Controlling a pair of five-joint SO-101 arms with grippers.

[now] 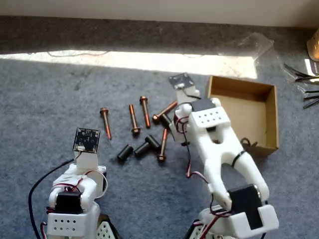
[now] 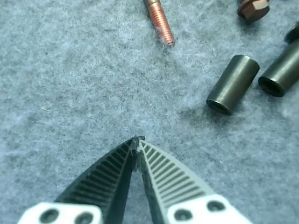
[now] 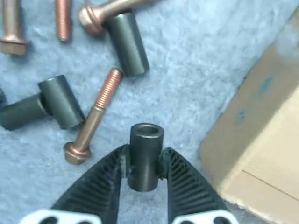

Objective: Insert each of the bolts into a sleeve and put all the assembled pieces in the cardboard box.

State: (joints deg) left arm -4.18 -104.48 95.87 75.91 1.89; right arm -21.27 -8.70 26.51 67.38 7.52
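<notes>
- From up high, five copper bolts and some dark sleeves lie mixed together on the grey carpet.
- The cardboard box sits open, off to one side of the pile.
- The right arm stretches out between the pile and the box. The left arm sits low, on the other side of the pile.
- In the left wrist view, the left pincer is squeezed together, its two tips touching, over bare carpet.
- A lying sleeve is near it but apart. A bolt tip is farther off.
- In the right wrist view, the right pincer is clamped on the held sleeve, which points its open end up.
- A loose bolt lies just beside the held sleeve. The box wall is near on the other side.
</notes>
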